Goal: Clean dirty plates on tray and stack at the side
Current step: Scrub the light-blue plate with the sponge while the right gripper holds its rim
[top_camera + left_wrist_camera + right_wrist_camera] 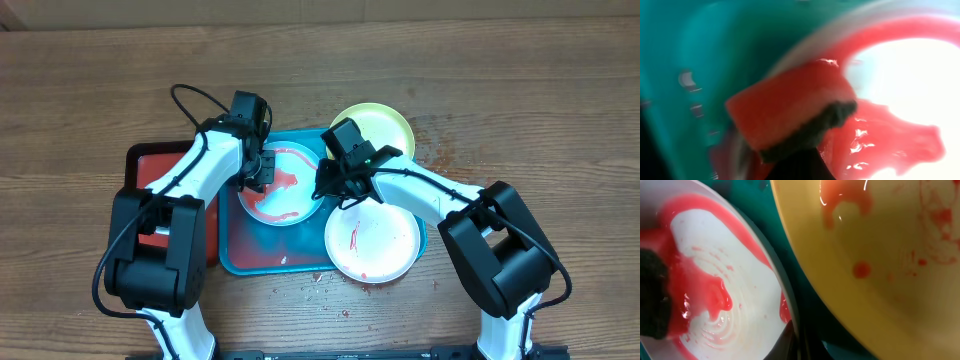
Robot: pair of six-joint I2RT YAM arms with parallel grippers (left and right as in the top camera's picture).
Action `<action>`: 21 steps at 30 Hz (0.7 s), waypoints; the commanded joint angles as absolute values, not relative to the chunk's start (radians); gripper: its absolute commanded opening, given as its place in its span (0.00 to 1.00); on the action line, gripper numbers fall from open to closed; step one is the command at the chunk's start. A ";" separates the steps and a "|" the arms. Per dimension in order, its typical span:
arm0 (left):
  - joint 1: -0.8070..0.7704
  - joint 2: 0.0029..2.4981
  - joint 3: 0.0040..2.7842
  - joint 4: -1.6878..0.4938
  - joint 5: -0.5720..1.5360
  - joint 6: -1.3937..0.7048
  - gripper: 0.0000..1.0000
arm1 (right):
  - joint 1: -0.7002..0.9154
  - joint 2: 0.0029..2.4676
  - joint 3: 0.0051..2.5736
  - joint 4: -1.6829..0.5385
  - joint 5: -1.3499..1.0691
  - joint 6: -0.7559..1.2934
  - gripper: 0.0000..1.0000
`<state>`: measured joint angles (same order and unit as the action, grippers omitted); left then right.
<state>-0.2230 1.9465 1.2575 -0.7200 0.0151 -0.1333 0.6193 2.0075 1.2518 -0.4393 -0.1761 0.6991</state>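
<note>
- Red sauce pools thick across the pale blue plate (pixel 285 200), which lies in the left half of the turquoise tray (pixel 232 250), mid-table and toward the near edge.
- On it goes the left gripper (pixel 258 175), clamped on a sponge (pixel 790 107) soaked red with its dark scouring side showing, pressed at the plate's left rim.
- At the plate's right rim sits the right gripper (pixel 330 180). It looks to be steadying the plate, its jaws closed at the rim.
- The white plate (pixel 372 243) lies at the tray's near right corner, overhanging the rim, with thin red streaks on it.
- The yellow-green plate (pixel 385 125) lies at the tray's far right corner, half off it, spotted red in the right wrist view.
- A dark red tray (pixel 150 165) lies just beside the turquoise one, toward the left edge, under the left arm.
- My read is that it's early: the first plate is mid-scrub and far from clean, two are untouched, and nothing is stacked on the wooden table (pixel 520 100).
</note>
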 commanded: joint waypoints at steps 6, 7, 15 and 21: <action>-0.282 2.038 1.214 -0.593 0.604 -0.018 0.04 | 0.627 2.008 1.264 -0.425 -0.204 0.700 0.04; -0.282 2.038 1.214 -0.571 0.570 -0.043 0.04 | 0.627 2.008 1.264 -0.425 -0.204 0.700 0.04; -0.280 2.038 1.214 -0.583 -0.291 -0.469 0.04 | 0.627 2.008 1.264 -0.424 -0.204 0.701 0.04; -0.280 2.038 1.214 -0.671 -0.496 -0.474 0.04 | 0.627 2.008 1.264 -0.417 -0.204 0.704 0.04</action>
<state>-0.3271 1.9663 1.2652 -0.6140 -0.0830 -0.4034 0.6289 2.0140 1.2522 -0.4076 -0.1833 0.7036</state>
